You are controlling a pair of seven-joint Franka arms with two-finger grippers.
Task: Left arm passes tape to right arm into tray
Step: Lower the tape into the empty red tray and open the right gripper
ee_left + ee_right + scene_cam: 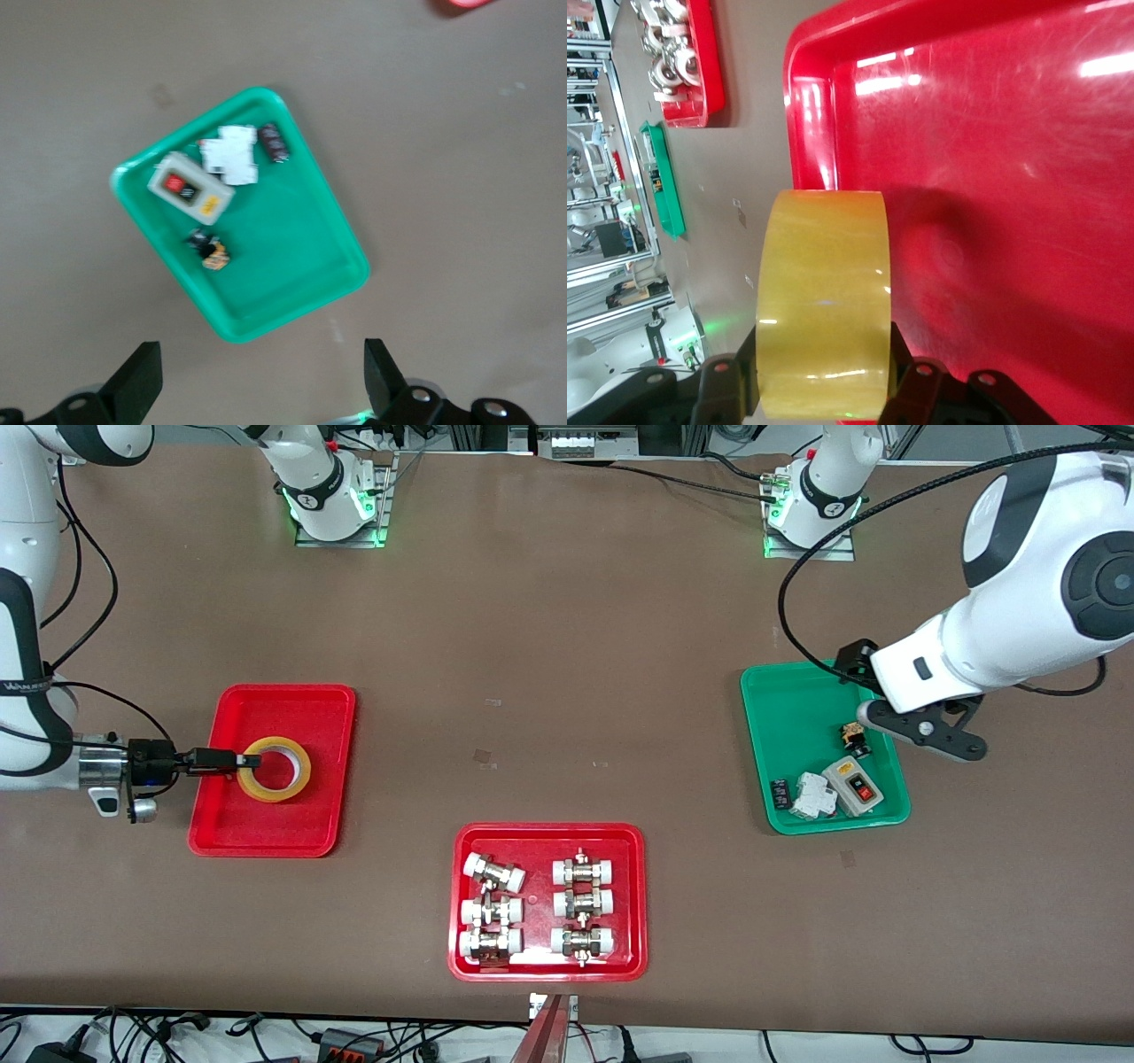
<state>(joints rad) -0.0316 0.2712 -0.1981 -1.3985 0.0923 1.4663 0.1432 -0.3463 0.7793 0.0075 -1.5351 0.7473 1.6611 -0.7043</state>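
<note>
The tape [275, 769] sits over the floor of the plain red tray [266, 837], lying flat — the right end effector [250, 761] pinches it across its width, one finger on each flat side. The left end effector [261, 376] hangs above the green tray [797, 700] at the left arm's end of the surface [549, 691], fingers spread — nothing between them.

White arms [1019, 593], black joint caps, black fingers [226, 759], green-lit bases [337, 514]
</note>
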